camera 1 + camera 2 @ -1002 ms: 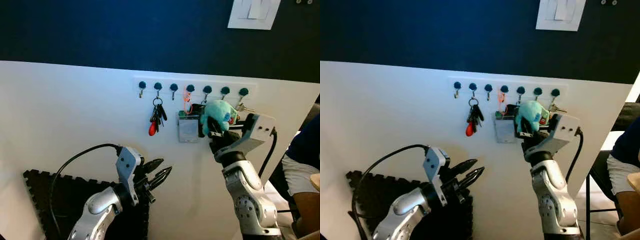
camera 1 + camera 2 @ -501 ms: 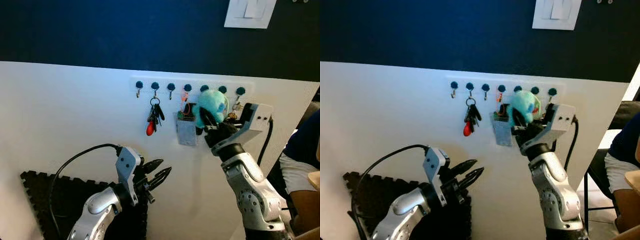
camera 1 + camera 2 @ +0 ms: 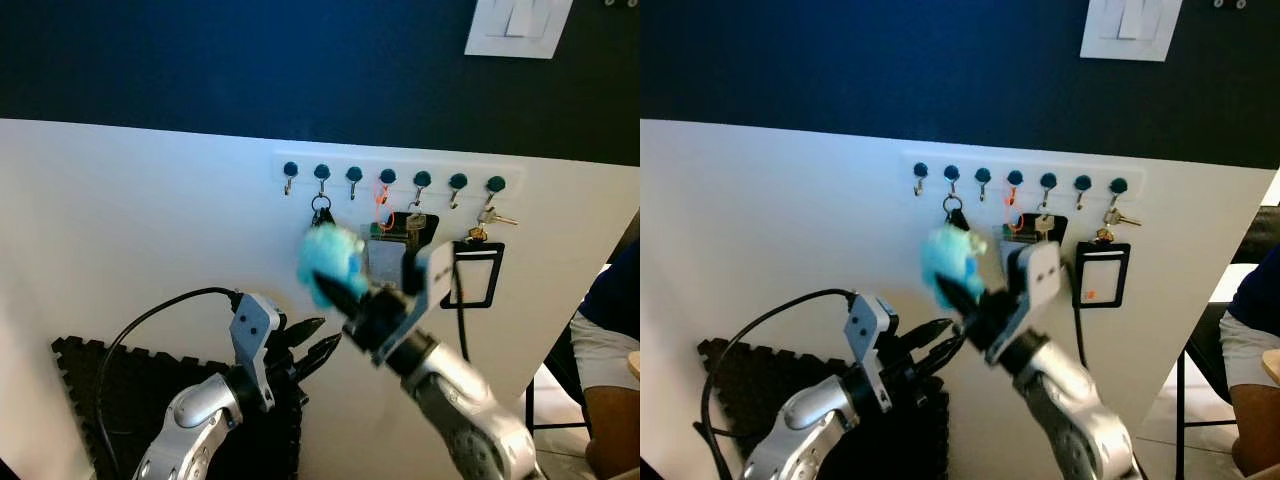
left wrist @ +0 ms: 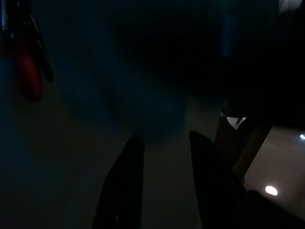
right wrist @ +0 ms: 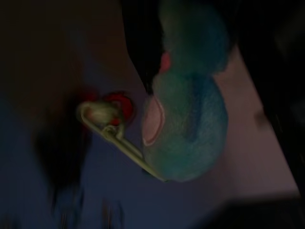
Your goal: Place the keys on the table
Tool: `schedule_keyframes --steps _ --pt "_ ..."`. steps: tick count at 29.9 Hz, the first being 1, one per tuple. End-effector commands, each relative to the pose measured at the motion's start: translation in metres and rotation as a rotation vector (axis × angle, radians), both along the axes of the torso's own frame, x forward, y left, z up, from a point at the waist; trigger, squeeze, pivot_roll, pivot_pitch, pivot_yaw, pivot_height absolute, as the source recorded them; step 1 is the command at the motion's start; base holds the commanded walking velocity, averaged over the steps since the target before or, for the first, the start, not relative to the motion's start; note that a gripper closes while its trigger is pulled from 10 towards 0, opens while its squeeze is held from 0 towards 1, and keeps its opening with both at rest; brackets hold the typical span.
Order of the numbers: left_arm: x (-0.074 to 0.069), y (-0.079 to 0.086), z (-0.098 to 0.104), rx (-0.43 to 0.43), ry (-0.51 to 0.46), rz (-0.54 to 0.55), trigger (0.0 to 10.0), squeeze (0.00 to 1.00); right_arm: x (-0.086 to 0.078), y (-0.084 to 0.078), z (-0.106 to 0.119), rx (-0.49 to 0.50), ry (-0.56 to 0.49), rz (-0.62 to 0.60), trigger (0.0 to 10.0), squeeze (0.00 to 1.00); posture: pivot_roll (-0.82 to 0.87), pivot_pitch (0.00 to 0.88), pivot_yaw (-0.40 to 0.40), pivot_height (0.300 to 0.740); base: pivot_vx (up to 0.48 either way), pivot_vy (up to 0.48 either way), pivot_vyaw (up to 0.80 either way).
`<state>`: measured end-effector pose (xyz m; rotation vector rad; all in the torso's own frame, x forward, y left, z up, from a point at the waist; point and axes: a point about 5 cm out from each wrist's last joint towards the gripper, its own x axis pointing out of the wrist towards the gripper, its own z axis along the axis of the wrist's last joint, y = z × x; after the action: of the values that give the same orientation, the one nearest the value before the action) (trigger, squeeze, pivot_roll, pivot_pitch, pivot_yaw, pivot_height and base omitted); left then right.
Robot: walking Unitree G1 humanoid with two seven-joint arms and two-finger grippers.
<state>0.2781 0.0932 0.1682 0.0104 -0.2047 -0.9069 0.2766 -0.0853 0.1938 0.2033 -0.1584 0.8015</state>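
A teal plush toy on a key ring [image 3: 330, 262] is held in front of the white wall, below the hook rack [image 3: 390, 175]. My right gripper [image 3: 338, 287] is shut on it, the picture blurred by motion. In the right wrist view the plush [image 5: 187, 125] sits between the black fingers [image 5: 143, 47], with a metal ring [image 5: 101, 113] hanging off it. My left gripper [image 3: 320, 340] is open, lower and to the left, with nothing between its fingers [image 4: 125, 181].
A key bunch's ring [image 3: 322, 207] hangs on the second hook, mostly behind the plush. A grey card [image 3: 385, 255], a black badge holder [image 3: 478, 272] and small keys [image 3: 490, 218] hang further right. Black foam mat [image 3: 110, 400] below left. A person [image 3: 608, 330] sits at the right edge.
My right arm has swung left and down, carrying the teal plush from the right hooks to in front of the key bunch. The black badge holder is now uncovered. Left arm unchanged.
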Motion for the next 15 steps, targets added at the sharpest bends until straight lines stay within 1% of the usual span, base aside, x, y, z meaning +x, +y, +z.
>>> schedule_keyframes --steps 1,2,3,4,5,6,7,8,9,10,11,12,13,14,15 --pt "0.000 0.004 -0.007 0.032 0.019 0.021 10.0 0.00 0.000 -0.001 -0.021 -0.075 0.074 -0.001 10.0 0.00 0.06 0.046 -0.004 0.740 0.000 0.000 0.00" --pt "0.002 0.010 -0.019 0.053 0.073 0.065 10.0 0.00 -0.004 -0.007 -0.054 -0.143 0.193 -0.009 10.0 0.00 0.06 0.045 -0.004 0.740 0.000 0.000 0.00" --pt "0.002 0.010 -0.019 0.053 0.073 0.065 10.0 0.00 -0.004 -0.007 -0.054 -0.143 0.193 -0.009 10.0 0.00 0.06 0.045 -0.004 0.740 0.000 0.000 0.00" --pt "0.007 0.020 -0.038 0.146 0.144 0.147 10.0 0.00 -0.006 -0.016 -0.082 -0.208 0.294 -0.060 10.0 0.00 0.06 0.044 -0.005 0.740 0.000 0.000 0.00" --pt "0.007 0.020 -0.038 0.146 0.144 0.147 10.0 0.00 -0.006 -0.016 -0.082 -0.208 0.294 -0.060 10.0 0.00 0.06 0.044 -0.005 0.740 0.000 0.000 0.00" --pt "0.009 0.030 -0.055 0.240 0.202 0.210 10.0 0.00 -0.009 -0.024 -0.104 -0.263 0.378 -0.105 10.0 0.00 0.06 0.043 -0.005 0.740 0.000 0.000 0.00" --pt "0.007 0.042 -0.079 0.369 0.275 0.275 10.0 0.00 -0.013 -0.035 -0.128 -0.325 0.456 -0.172 10.0 0.00 0.06 0.042 -0.005 0.740 0.000 0.000 0.00" --pt "0.007 0.042 -0.079 0.369 0.275 0.275 10.0 0.00 -0.013 -0.035 -0.128 -0.325 0.456 -0.172 10.0 0.00 0.06 0.042 -0.005 0.740 0.000 0.000 0.00" --pt "0.002 0.056 -0.104 0.477 0.368 0.339 10.0 0.00 -0.017 -0.047 -0.149 -0.373 0.519 -0.256 10.0 0.00 0.06 0.042 -0.003 0.740 0.000 0.000 0.00" --pt "0.002 0.056 -0.104 0.477 0.368 0.339 10.0 0.00 -0.017 -0.047 -0.149 -0.373 0.519 -0.256 10.0 0.00 0.06 0.042 -0.003 0.740 0.000 0.000 0.00" --pt "-0.004 0.066 -0.121 0.545 0.425 0.375 10.0 0.00 -0.020 -0.056 -0.162 -0.383 0.557 -0.321 10.0 0.00 0.06 0.042 0.000 0.740 0.000 0.000 0.00" --pt "-0.012 0.074 -0.138 0.594 0.485 0.414 10.0 0.00 -0.022 -0.064 -0.174 -0.360 0.610 -0.397 10.0 0.00 0.06 0.042 0.000 0.740 0.000 0.000 0.00" --pt "-0.012 0.074 -0.138 0.594 0.485 0.414 10.0 0.00 -0.022 -0.064 -0.174 -0.360 0.610 -0.397 10.0 0.00 0.06 0.042 0.000 0.740 0.000 0.000 0.00" --pt "-0.018 0.078 -0.150 0.614 0.531 0.443 10.0 0.00 -0.024 -0.071 -0.183 -0.333 0.639 -0.456 10.0 0.00 0.06 0.042 0.000 0.740 0.000 0.000 0.00" --pt "-0.025 0.081 -0.163 0.619 0.574 0.489 10.0 0.00 -0.027 -0.077 -0.194 -0.306 0.690 -0.518 10.0 0.00 0.05 0.039 0.001 0.740 0.000 0.000 0.00"
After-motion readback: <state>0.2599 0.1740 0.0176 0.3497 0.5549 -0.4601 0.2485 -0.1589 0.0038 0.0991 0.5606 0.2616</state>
